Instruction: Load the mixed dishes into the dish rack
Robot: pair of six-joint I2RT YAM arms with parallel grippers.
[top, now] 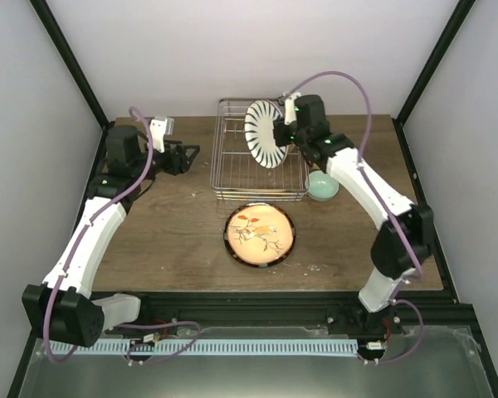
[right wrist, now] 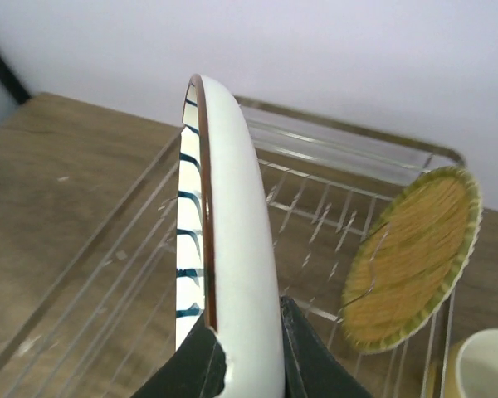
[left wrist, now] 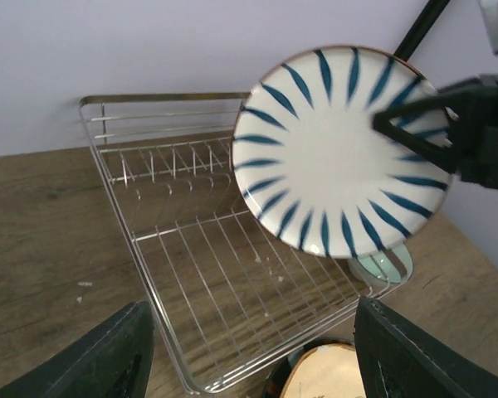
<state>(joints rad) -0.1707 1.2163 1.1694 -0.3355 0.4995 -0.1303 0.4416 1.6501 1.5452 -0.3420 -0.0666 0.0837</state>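
Right wrist view: the right fingers [right wrist: 191, 369] clamp the striped plate [right wrist: 241, 249] on edge above the dish rack [right wrist: 349, 130]; left fingers [left wrist: 108, 356] spread, empty.

The striped plate [left wrist: 340, 153] is white with dark blue radial stripes and a thin brown rim — the woven plate [right wrist: 411, 257] yellow-tan edged green, the dark-rimmed plate [top: 259, 233] beige with orange sprigs — the bowl [top: 323, 187] mint-green

Top cam: high at near edge, looking down on brown wooden table [top: 174, 240]. Left wrist cam: faces rectangular silver wire dish rack [left wrist: 158, 98], mid-range. Right wrist cam: v. close, edge-on to round white dark-striped plate [right wrist: 241, 249]. All 3 share rack & plate.
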